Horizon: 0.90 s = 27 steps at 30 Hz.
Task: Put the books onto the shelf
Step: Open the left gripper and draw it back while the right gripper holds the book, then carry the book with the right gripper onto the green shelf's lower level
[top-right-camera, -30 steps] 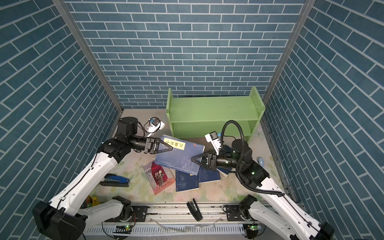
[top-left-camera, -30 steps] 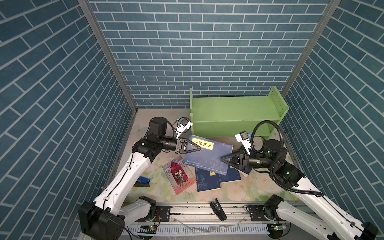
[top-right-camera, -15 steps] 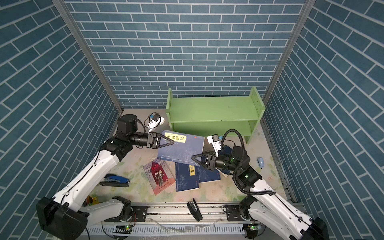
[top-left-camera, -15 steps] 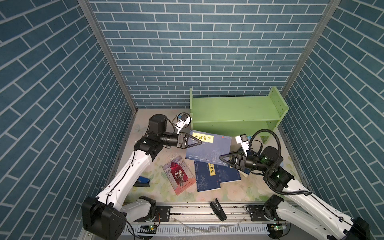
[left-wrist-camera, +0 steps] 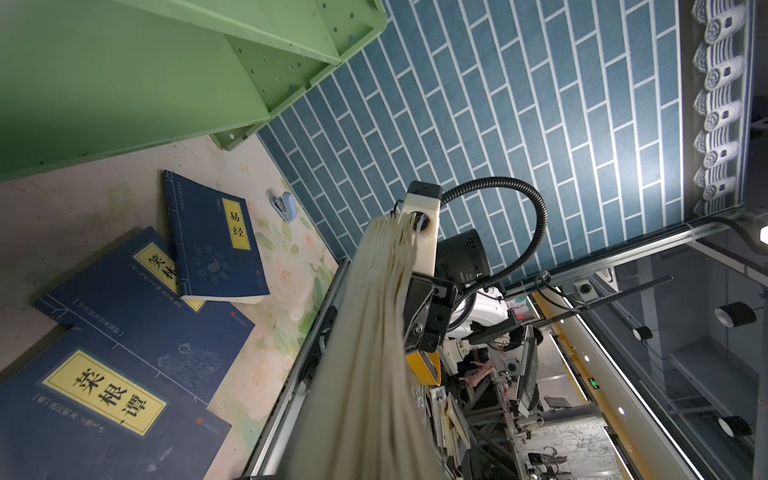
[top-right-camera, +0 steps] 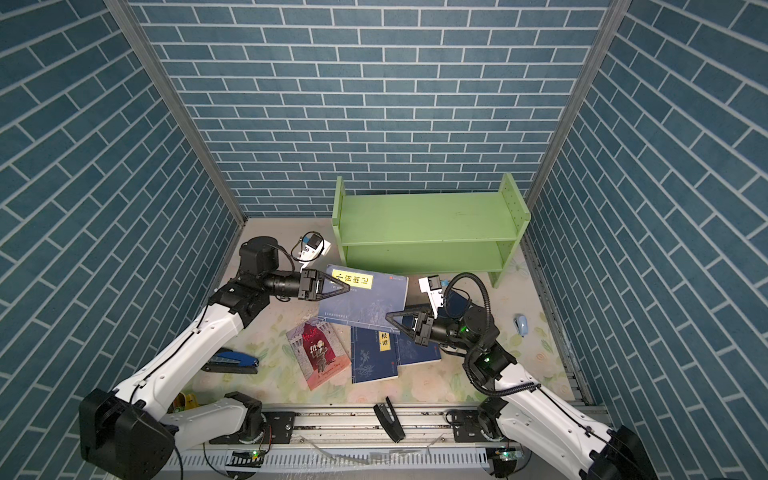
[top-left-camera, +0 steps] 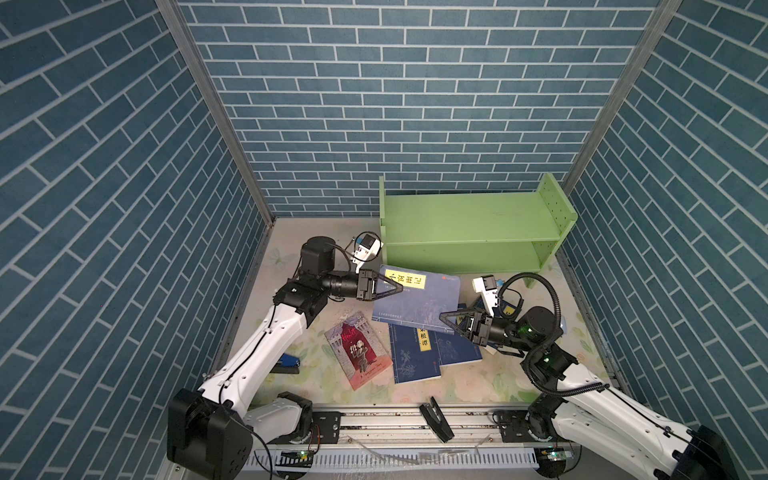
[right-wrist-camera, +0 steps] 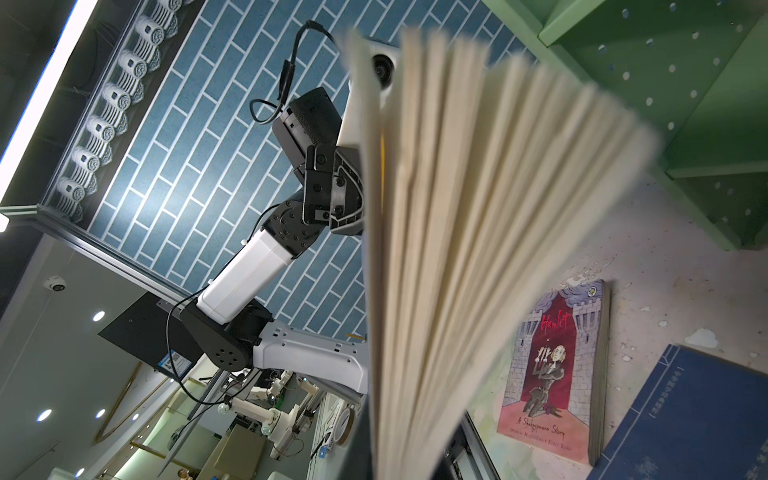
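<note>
Raised blue book (top-left-camera: pixel 417 301) spans the gap between left gripper (top-left-camera: pixel 400 287) and right gripper (top-left-camera: pixel 444 318) and blocks any crossing there. Beyond both: shelf (top-left-camera: pixel 465 216), tiers open-fronted. Under right gripper: overlapped blue books (top-left-camera: pixel 415 361). Rail-side of left gripper: red-covered book (top-left-camera: pixel 359 351), flat, passable above.

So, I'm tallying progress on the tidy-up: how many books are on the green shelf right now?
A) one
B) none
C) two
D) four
B: both tiers of the shelf are bare. One dark blue book is raised off the table in front of it, while the Hamlet book and the other blue ones lie flat on the table.
</note>
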{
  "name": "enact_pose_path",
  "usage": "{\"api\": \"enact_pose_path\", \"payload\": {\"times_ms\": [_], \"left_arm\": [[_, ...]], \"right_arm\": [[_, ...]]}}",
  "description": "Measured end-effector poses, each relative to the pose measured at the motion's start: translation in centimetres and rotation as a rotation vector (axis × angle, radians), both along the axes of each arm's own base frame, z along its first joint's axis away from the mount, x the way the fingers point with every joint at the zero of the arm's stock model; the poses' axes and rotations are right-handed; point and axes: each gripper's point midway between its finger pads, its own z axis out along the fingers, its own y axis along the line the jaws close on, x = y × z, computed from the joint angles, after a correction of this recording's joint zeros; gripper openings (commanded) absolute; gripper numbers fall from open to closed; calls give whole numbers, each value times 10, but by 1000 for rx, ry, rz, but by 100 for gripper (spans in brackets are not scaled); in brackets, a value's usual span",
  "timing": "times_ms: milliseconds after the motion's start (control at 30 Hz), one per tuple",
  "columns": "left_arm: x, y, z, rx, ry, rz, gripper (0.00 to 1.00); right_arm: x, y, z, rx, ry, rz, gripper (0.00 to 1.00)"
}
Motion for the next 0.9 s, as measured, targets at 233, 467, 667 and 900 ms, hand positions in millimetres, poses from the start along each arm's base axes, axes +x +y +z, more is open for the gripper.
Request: {"api": "enact_pose_path", "payload": {"times_ms": [233, 467, 667, 900], "left_arm": [[18, 21, -15, 105, -49, 151, 100], [43, 70, 19, 197, -197, 367, 100], [24, 72, 49, 169, -299, 356, 100], [21, 69, 42, 153, -257, 326, 100]], "right_arm": [[16, -3, -6, -10, 25, -85, 0], [26, -19, -20, -56, 75, -189, 0], [37, -31, -32, -86, 100, -272, 0], [62, -33, -71, -151, 176, -340, 0]]}}
